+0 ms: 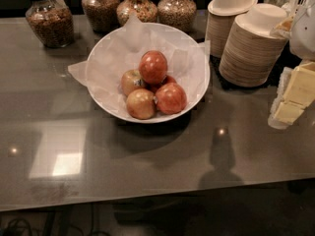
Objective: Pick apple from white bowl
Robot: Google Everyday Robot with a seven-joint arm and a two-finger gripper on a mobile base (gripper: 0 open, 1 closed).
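Apple [153, 67] sits atop four other apples in the white bowl [147, 119], centre of the table [147, 171]. Gripper [293, 100] hangs at right edge, well apart from bowl; aperture: fully open, nothing visibly held.

Count on the table [123, 181]: one white bowl [197, 82]. Apples in it: five visible. One large red apple [153, 67] sits on top, three more lie around it, and one is mostly hidden beneath. Glass jars [49, 21] along the back edge: four. Stacks of paper bowls [251, 45]: two. Robot hand [294, 95]: one, at the right edge, well apart from the bowl.
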